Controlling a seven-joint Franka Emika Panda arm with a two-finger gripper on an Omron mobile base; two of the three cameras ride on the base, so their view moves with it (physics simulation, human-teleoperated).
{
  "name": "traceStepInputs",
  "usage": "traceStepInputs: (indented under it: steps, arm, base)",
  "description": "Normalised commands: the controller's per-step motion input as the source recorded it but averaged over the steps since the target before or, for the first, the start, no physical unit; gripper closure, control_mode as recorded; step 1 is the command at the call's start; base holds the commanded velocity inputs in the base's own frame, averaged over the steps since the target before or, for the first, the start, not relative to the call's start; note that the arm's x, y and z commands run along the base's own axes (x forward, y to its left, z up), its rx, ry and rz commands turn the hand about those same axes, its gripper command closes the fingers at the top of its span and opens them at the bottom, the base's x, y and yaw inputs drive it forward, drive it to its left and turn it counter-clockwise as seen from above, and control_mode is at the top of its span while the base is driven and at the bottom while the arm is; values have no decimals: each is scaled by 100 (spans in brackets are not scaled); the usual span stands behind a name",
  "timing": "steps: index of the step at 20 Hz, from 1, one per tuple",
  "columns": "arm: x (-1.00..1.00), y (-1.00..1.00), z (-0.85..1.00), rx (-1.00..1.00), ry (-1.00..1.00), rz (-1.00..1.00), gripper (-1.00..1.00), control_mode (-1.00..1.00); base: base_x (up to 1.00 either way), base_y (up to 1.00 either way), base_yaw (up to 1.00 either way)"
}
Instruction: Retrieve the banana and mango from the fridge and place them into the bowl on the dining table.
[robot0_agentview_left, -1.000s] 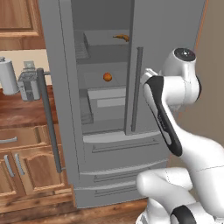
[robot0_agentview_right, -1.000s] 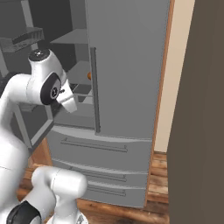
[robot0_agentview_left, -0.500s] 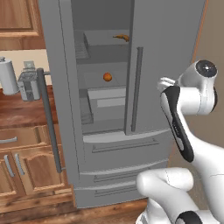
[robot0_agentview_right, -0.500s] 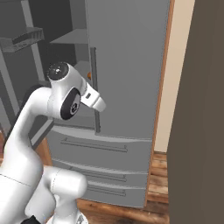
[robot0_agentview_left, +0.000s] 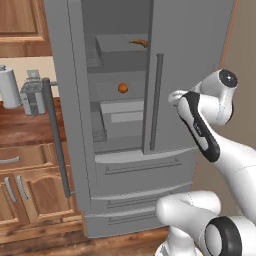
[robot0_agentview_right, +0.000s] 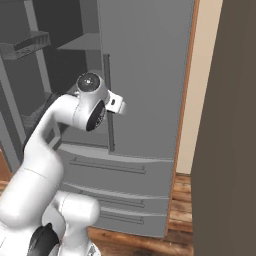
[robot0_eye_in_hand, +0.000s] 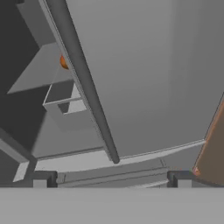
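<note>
The grey fridge (robot0_agentview_left: 190, 55) has its left door swung open and its right door shut. Inside, the slim yellow-orange banana (robot0_agentview_left: 139, 43) lies on the upper shelf. The round orange mango (robot0_agentview_left: 122, 88) sits on the shelf below it. My gripper (robot0_agentview_left: 173, 97) hovers in front of the shut right door, just right of its vertical bar handle (robot0_agentview_left: 156, 100). In the hand view the gripper (robot0_eye_in_hand: 111, 179) is open and empty, and the mango (robot0_eye_in_hand: 64, 62) peeks out behind the handle (robot0_eye_in_hand: 83, 78). The bowl and the dining table are out of view.
The open left door's long handle (robot0_agentview_left: 56, 140) juts out at the left. Behind it are wooden cabinets (robot0_agentview_left: 20, 190) and a counter with a paper towel roll (robot0_agentview_left: 10, 87) and a toaster (robot0_agentview_left: 32, 97). Three wide drawers (robot0_agentview_left: 137, 167) lie below. A dark panel (robot0_agentview_right: 225, 130) stands at the right.
My arm has swung to the right, from the gap beside the door handle to in front of the shut right door. The gripper stays open; the fruit has not moved.
</note>
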Motion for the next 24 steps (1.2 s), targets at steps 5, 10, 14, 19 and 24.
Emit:
traceStepInputs:
  steps: [5,10,14,19,24]
  arm:
    - [75,29,0,-3,3,8,-100,-100]
    - [70,6,-1,-2,0,0,-100,-100]
    - [72,0,-10,0,0,0,-100,-100]
    - [70,0,-16,0,0,0,-100,-100]
    - [79,0,-21,0,0,0,-100,-100]
  base:
    - [0,0,0]
    - [0,0,0]
    - [0,0,0]
    - [0,0,0]
    - [0,0,0]
